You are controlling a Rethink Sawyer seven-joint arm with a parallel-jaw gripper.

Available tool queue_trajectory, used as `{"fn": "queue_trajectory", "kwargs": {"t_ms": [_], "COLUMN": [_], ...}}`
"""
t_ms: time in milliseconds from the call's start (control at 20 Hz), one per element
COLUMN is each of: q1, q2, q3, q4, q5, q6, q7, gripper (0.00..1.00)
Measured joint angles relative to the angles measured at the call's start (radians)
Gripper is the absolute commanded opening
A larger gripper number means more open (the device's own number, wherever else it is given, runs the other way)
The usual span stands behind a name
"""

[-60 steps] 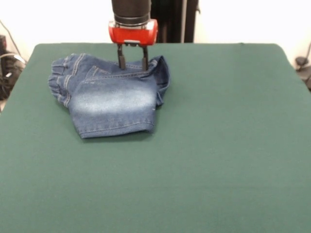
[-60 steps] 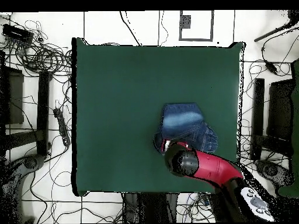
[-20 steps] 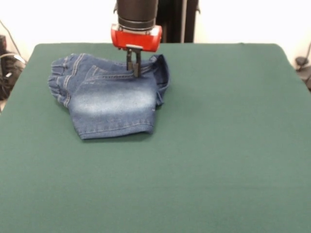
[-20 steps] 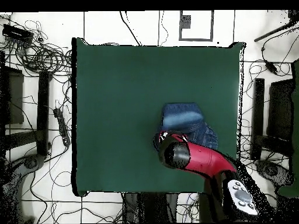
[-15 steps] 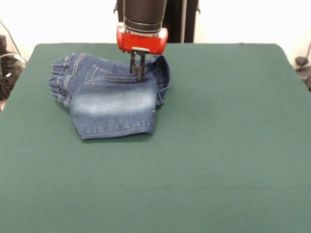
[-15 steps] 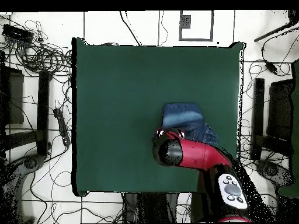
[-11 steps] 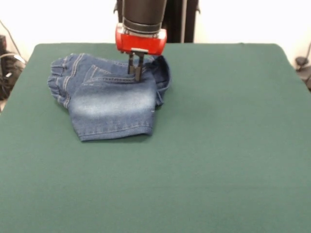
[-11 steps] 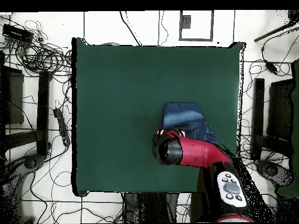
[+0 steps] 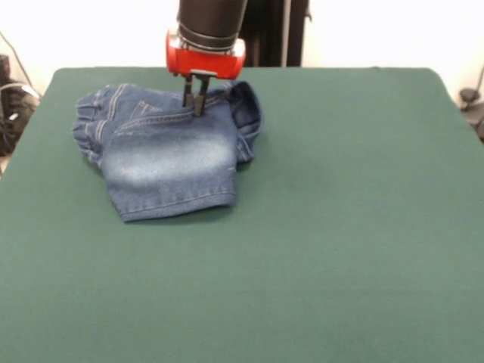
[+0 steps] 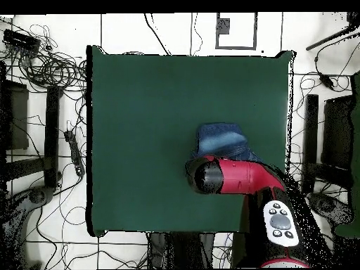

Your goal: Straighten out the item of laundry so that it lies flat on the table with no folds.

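The small blue denim jeans (image 9: 166, 155) lie folded in a heap on the far left part of the dark green table (image 9: 340, 227). A faded whitish patch faces up and the gathered waistband bunches at the left. My gripper (image 9: 195, 106) hangs from the red wrist with its fingers (image 9: 200, 97) close together, pinching the denim at the heap's far edge. In the overhead view the jeans (image 10: 219, 140) show above the red arm, which hides the gripper and the near part of the cloth.
The green table (image 10: 140, 126) spreads wide to the left of the jeans in the overhead view. Cables and stands lie on the floor around the table edges. The robot's black pedestal stands behind the table's far edge.
The fingers closed from wide apart onto the denim's far edge. The gripper then shifted slightly left and up in the front view, and the jeans moved a little left with it.
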Motion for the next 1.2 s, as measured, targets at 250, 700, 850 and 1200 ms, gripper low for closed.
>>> {"fn": "queue_trajectory", "kwargs": {"t_ms": [250,700,850,1200], "q1": [0.002,0.029,0.037,0.074], "q2": [0.000,-0.004,-0.005,-0.018], "q3": [0.003,0.008,0.008,0.008], "q4": [-0.029,-0.062,-0.064,-0.067], "q5": [-0.021,-0.076,-0.084,-0.091], "q6": [0.053,0.097,0.104,0.134], "q7": [0.000,0.000,0.000,0.000], "gripper": [0.00,0.00,0.00,0.00]}}
